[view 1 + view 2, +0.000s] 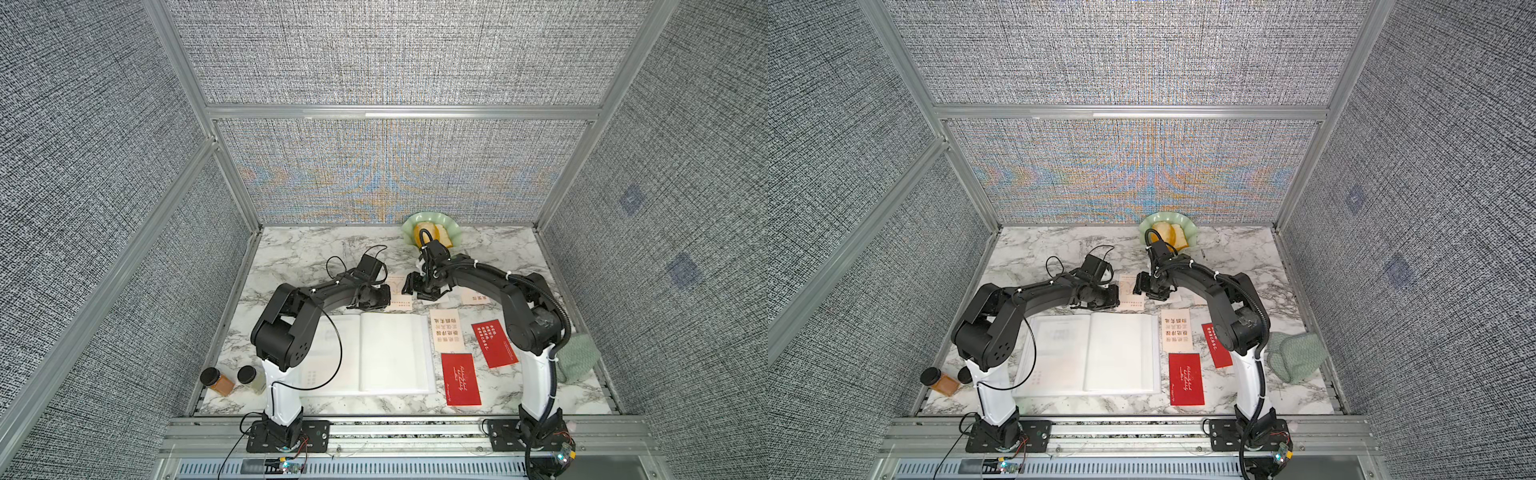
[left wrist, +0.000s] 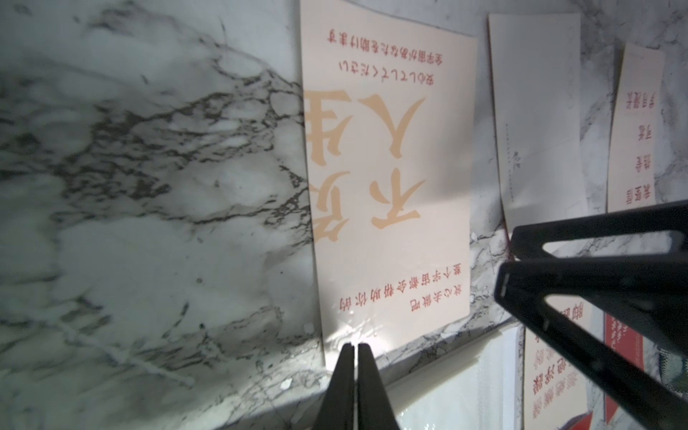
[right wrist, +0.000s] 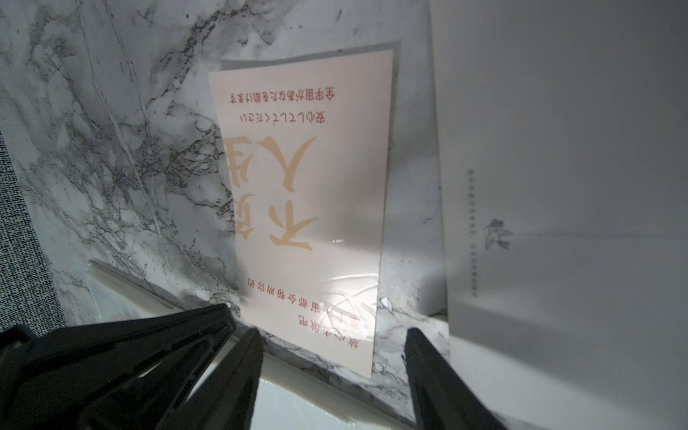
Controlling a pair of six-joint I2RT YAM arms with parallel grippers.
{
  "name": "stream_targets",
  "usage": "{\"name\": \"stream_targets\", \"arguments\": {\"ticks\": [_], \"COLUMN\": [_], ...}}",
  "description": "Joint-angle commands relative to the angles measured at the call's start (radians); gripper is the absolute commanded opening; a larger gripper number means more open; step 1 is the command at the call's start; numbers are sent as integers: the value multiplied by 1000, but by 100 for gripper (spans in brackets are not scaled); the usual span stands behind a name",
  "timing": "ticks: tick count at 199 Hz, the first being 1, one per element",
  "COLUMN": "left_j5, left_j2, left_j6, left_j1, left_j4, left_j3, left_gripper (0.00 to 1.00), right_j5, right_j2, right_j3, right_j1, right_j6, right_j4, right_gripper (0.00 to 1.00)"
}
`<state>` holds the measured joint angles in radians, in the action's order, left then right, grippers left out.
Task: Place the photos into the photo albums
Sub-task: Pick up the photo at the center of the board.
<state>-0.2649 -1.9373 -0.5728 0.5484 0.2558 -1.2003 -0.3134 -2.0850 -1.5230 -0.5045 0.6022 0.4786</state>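
Note:
The photo album (image 1: 390, 353) lies open on the marble table, white pages up, in both top views. Just behind it lies a cream photo (image 2: 387, 186) with red characters. My left gripper (image 2: 353, 348) is shut and empty, its tips at that photo's near edge. My right gripper (image 3: 333, 338) hangs open over the same edge, its fingers either side of the photo's (image 3: 309, 204) corner. A white photo (image 3: 558, 186) lies beside it. Right of the album lie a cream photo (image 1: 444, 328) and two red photos (image 1: 494, 343) (image 1: 460, 379). Another cream photo (image 1: 476, 296) lies behind the right arm.
A green plate (image 1: 451, 232) with bread stands at the back edge. Two black-lidded jars (image 1: 216, 380) (image 1: 251, 378) stand at the front left. A green cloth (image 1: 577, 357) lies at the right edge. Grey walls enclose the table on three sides.

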Motion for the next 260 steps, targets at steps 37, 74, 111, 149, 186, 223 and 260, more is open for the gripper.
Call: {"name": "stream_targets", "arguments": {"ticks": [37,74,111,149,186,223,260], "left_j5": [38,46,50,59,71,92,109], "left_j2": [-26,-38,-43,-46,-46,-78,-82], "left_j6": [4,2,-4,-4,-6,-4,-3], "left_j1": [-1,0,-1,0,-1,-1,-3], "left_j4": [19,22,23,32,49,78,95], "left_j3": [-3,1,11,15,9,-1,0], "left_gripper": [9,9,9,9,9,9,9], "right_j5": [2,4,1,-11,-26,-36,-39], "right_j2": [-4,-31,-88,-150,-201,-240,-266], "right_j3": [-13,-55,-126,-208,-277,-314,-341], "right_j1": [1,5,27,46,53,61,66], "right_j6": [-1,-10,-23,-47,-61,-71,-86], "right_j4": [8,20,40,64,82,91,102], "right_gripper": [64,65,65,66,66,66,66]}}
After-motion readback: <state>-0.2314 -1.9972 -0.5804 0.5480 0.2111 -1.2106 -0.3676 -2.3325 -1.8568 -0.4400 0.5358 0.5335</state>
